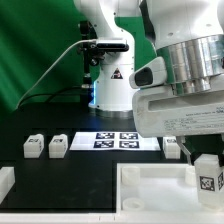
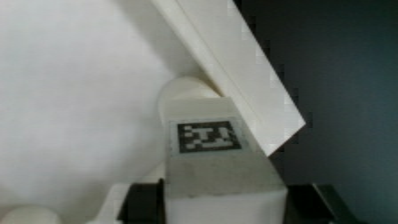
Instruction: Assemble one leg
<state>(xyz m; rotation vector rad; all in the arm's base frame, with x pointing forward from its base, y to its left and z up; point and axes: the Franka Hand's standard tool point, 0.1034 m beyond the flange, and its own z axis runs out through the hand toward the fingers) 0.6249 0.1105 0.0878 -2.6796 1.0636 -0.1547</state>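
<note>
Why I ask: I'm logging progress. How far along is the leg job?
Done: one small white squarish plastic leg looks picked up, held between the fingers. In hand: it hangs at the edge of the large flat white panel; contact is unclear. Left: seating it into the panel, which does not yet show as done. Three loose legs lie beside the marker board.
</note>
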